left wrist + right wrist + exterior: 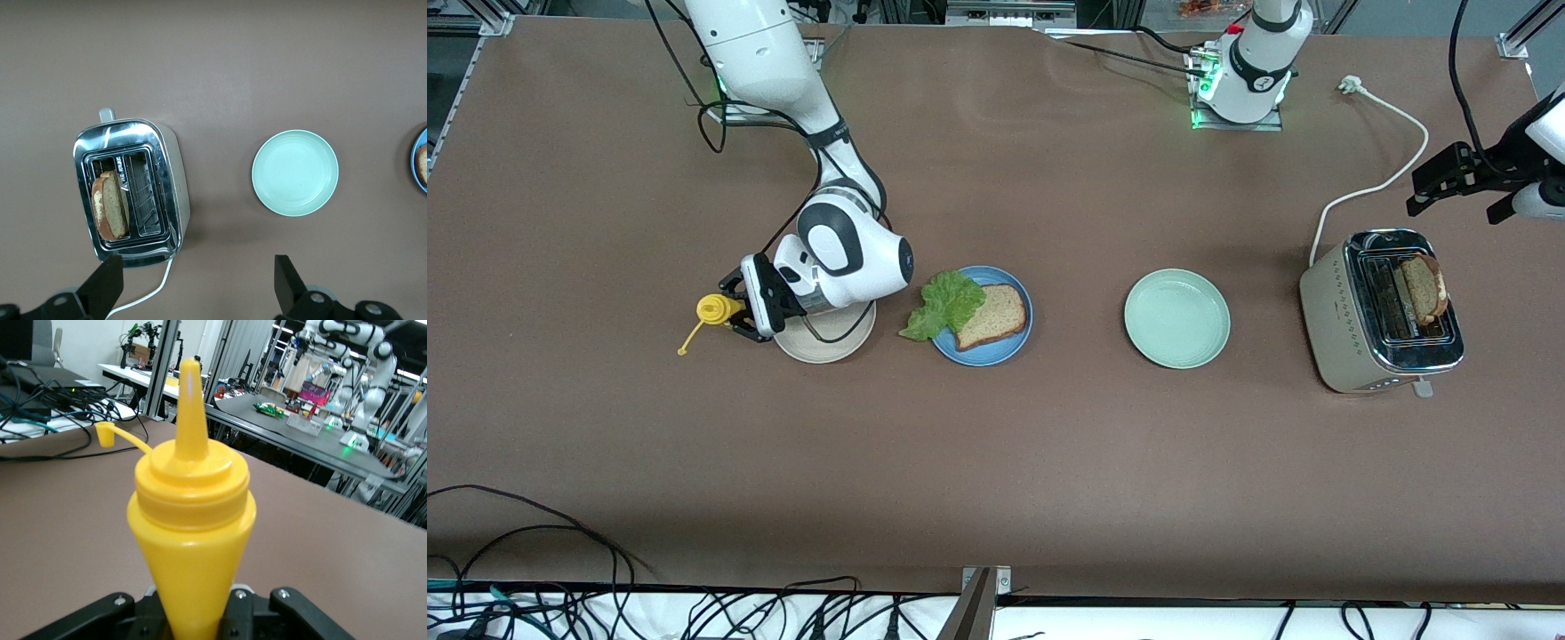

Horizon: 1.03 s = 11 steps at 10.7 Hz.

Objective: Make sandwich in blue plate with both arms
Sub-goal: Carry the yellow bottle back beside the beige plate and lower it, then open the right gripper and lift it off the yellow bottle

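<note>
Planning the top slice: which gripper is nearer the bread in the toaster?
Left. The left gripper hangs open well above the toaster holding the bread slice; the right gripper, shut on the yellow bottle, is beside the cream plate.

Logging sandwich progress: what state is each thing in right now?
Blue plate: holds one bread slice and lettuce.
Toaster: second slice in one slot.
Mint plate: empty.
Yellow bottle: uncapped, gripped.
Right gripper: shut on bottle.
Left gripper: open above toaster.

Three plates: one blue plate (982, 354), one cream plate (823, 345), one mint-green plate (1176, 318). Two bread slices (991, 316) (1424, 286), one lettuce leaf (943, 304), one toaster (1380, 311), one yellow squeeze bottle (191, 533).
</note>
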Available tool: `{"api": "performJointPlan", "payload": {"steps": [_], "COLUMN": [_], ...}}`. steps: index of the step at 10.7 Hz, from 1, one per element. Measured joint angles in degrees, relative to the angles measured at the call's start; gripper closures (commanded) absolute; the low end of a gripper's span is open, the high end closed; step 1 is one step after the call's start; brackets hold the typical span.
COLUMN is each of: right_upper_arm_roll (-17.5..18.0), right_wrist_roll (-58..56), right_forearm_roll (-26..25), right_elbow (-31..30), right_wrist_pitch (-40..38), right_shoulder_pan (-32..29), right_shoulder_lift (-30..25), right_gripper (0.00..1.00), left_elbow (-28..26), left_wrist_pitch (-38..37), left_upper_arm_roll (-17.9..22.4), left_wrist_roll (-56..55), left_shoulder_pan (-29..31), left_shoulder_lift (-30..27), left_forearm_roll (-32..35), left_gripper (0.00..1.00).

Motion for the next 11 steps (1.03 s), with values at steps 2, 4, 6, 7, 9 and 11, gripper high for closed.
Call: {"api": "performJointPlan", "payload": {"steps": [2, 4, 6, 7, 9, 11], "right_upper_arm_roll": [-1.94, -3.55, -3.63, -3.63, -3.48, -3.42], "right_wrist_roll": [7.99, 12.50, 16.21, 17.61, 19.42, 20.26], "right_forearm_roll": [-0.07, -0.11, -0.23, -0.25, -0.25, -0.22], "right_elbow": [-2.32, -5.90, -8.87, -9.77, -10.54, -11.38], "right_wrist_pitch": [6.13, 10.00, 10.56, 10.74, 11.85, 13.60], "right_shoulder_pan": [0.23, 0.21, 0.32, 0.46, 0.89, 1.13], "right_shoulder_lift": [0.06, 0.09, 0.12, 0.12, 0.11, 0.11], "right_gripper": [0.90, 0.90, 0.90, 0.91, 0.89, 0.85], "left_elbow": [-0.65, -0.93, -1.06, -1.11, -1.16, -1.18], "left_wrist_pitch": [0.57, 0.70, 0.72, 0.77, 0.88, 0.90], "left_upper_arm_roll": [-0.11, -0.11, -0.12, -0.12, -0.12, -0.12], "left_wrist_roll": [0.00, 0.00, 0.00, 0.00, 0.00, 0.00], "left_shoulder_pan": [0.00, 0.00, 0.00, 0.00, 0.00, 0.00], "left_shoulder_lift": [-0.22, -0.66, -0.79, -0.79, -0.79, -0.79], "left_forearm_roll": [0.00, 0.00, 0.00, 0.00, 0.00, 0.00], "left_gripper": [0.00, 0.00, 0.00, 0.00, 0.00, 0.00]}}
